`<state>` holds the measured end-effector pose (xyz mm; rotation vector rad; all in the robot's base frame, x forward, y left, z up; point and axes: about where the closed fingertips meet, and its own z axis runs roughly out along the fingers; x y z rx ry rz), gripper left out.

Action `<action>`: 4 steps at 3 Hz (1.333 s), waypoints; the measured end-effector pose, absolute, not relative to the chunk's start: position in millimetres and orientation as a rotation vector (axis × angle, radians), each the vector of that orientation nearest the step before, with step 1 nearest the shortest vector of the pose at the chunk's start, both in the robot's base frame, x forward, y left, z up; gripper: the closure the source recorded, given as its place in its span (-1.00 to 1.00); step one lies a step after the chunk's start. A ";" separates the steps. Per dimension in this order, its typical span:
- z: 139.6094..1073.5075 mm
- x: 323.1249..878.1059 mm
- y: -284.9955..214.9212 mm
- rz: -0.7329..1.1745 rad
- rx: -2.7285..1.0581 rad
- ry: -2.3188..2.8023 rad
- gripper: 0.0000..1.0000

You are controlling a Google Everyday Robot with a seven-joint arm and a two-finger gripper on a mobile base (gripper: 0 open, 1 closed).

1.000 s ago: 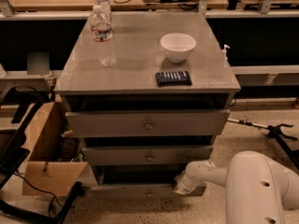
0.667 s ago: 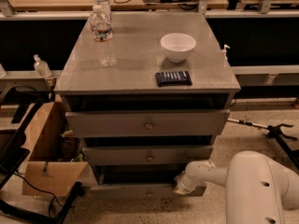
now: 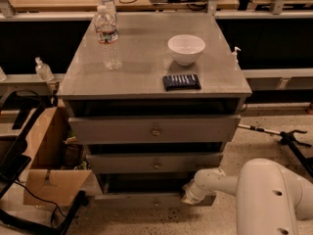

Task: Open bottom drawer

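The grey cabinet (image 3: 156, 58) has three drawers, each pulled out a little. The bottom drawer (image 3: 142, 200) has the lowest, narrowest front and stands slightly ahead of the cabinet body, with a dark gap above it. My gripper (image 3: 188, 196) is at the right part of that front, at the end of my white arm (image 3: 220, 180), which comes in from the lower right. The gripper's pale fingertips show at the end of the wrist. The bottom drawer's knob does not show clearly.
On the cabinet top stand a water bottle (image 3: 108, 33), a white bowl (image 3: 186, 48) and a dark snack packet (image 3: 181, 82). An open cardboard box (image 3: 49, 165) and black cables lie on the floor at the left. A black stand leg (image 3: 288, 138) is on the floor at the right.
The view has not shifted. The bottom drawer front looks no further out, and my gripper stays at its right part.
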<state>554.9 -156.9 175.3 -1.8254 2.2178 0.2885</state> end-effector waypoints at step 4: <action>181.3 551.6 -155.1 0.286 -1.853 2.228 -1.00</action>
